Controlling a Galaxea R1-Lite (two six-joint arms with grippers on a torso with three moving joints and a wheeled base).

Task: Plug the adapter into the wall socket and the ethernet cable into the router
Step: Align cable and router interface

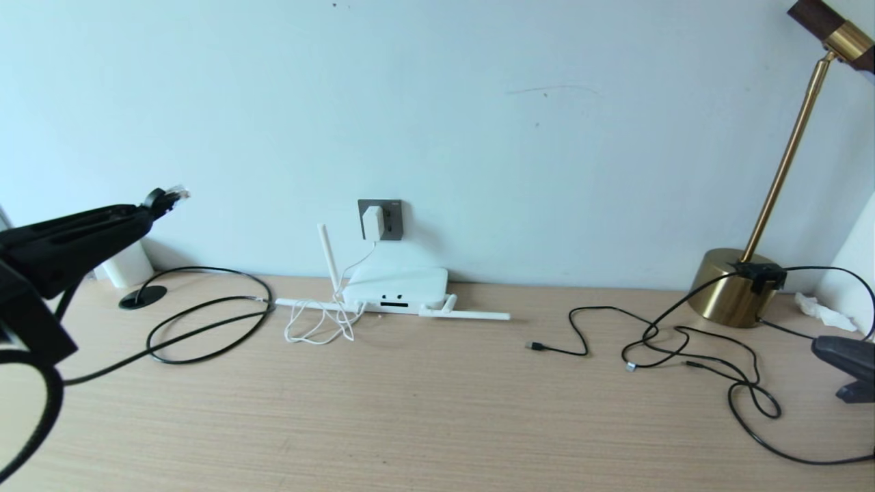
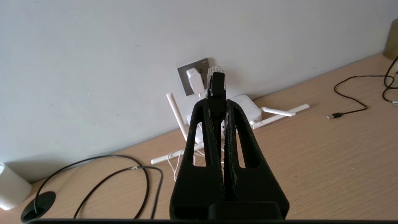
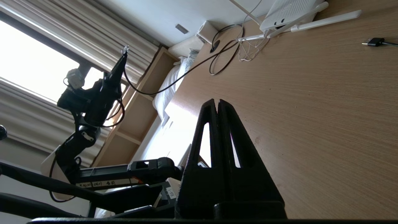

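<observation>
The white adapter (image 1: 372, 223) sits plugged in the dark grey wall socket (image 1: 392, 219), its thin white cord running down to the white router (image 1: 396, 287) against the wall. My left gripper (image 1: 147, 207) is raised at the far left, shut on the ethernet cable (image 1: 198, 338), whose clear-tipped connector (image 1: 176, 194) sticks out past the fingertips. In the left wrist view that connector (image 2: 216, 73) points toward the socket and router (image 2: 248, 107). My right gripper (image 3: 216, 102) is shut and empty, low over the desk at the far right (image 1: 847, 359).
A brass lamp (image 1: 735, 283) stands at the back right with thin black cords (image 1: 690, 348) and a loose USB end (image 1: 534, 346) spread on the desk. A white cup (image 1: 128, 265) and a cable grommet (image 1: 142, 297) are at the back left.
</observation>
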